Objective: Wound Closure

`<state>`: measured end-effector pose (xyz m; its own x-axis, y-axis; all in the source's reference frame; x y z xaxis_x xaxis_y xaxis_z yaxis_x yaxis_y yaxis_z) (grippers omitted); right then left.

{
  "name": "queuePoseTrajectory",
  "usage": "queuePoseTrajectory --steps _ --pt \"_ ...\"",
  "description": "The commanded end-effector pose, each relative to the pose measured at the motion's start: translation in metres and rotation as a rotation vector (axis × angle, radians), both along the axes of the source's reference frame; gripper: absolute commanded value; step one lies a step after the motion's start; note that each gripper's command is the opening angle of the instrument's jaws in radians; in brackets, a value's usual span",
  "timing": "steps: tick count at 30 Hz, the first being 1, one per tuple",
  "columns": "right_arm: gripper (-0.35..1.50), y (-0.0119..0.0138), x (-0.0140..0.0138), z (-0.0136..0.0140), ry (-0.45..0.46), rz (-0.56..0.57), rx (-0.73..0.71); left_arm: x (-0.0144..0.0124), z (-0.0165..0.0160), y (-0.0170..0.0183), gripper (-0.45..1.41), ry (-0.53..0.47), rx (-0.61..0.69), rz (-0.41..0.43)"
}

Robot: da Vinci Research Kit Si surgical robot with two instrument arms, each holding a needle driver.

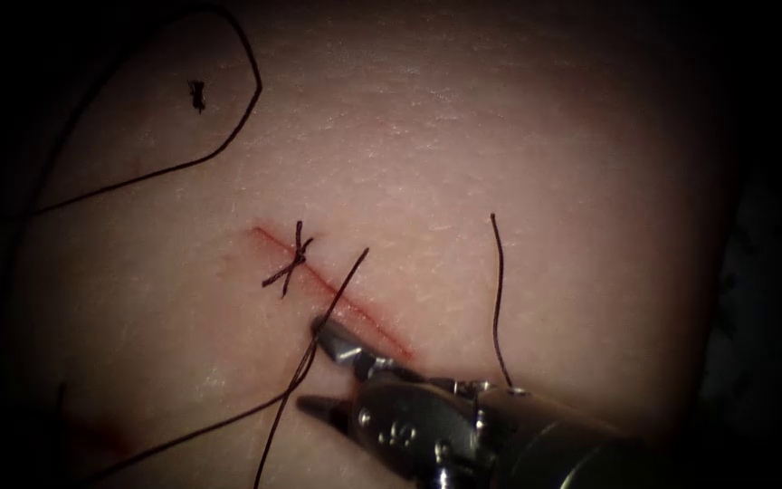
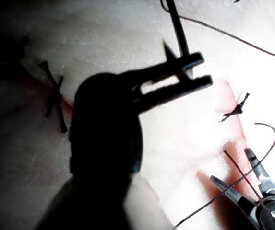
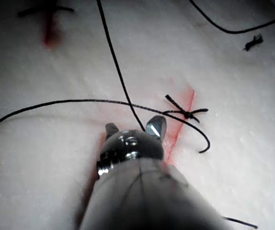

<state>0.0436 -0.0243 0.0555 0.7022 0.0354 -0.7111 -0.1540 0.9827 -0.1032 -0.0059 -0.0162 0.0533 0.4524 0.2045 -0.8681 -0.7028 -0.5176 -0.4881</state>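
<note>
Here, right tool (image 1: 319, 367) sits at the cut's (image 1: 355, 312) lower end on the tissue (image 1: 518, 145), jaws parted, thread (image 1: 296, 380) running between them, ungripped. Left tool (image 2: 183, 76): jaws clenched on needle. One knot (image 1: 293, 263) crosses the cut. Needle seen.

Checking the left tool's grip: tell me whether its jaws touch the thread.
Not touching. In the left wrist view the left tool has its jaws closed across the dark needle, and the thread runs clear of them.
</note>
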Motion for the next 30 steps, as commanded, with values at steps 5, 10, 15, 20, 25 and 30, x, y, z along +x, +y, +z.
queuePoseTrajectory --steps 5,10,15,20,25,30 --pt "0.79 0.0003 0.0006 0.0015 0.013 0.015 0.021 -0.0004 0.0008 -0.0008 -0.45 -0.002 -0.001 0.017" --pt "-0.35 -0.0002 0.0011 0.0015 0.065 -0.003 0.041 -0.0005 0.0008 -0.0008 -0.45 -0.002 -0.002 0.017" --pt "-0.35 -0.0007 0.0016 0.0013 0.083 -0.018 0.043 -0.0005 0.0008 -0.0008 -0.45 -0.001 0.000 0.013" --pt "-0.35 -0.0023 0.0007 0.0003 0.086 -0.040 0.046 -0.0003 0.0010 -0.0008 -0.45 0.000 0.002 0.005" --pt "-0.35 -0.0055 0.0002 -0.0026 0.085 -0.070 0.061 -0.0004 0.0011 -0.0008 -0.45 -0.002 -0.006 0.029" --pt "-0.35 -0.0092 0.0013 -0.0075 0.117 -0.098 0.069 -0.0005 0.0011 -0.0008 -0.45 -0.002 -0.006 0.029"
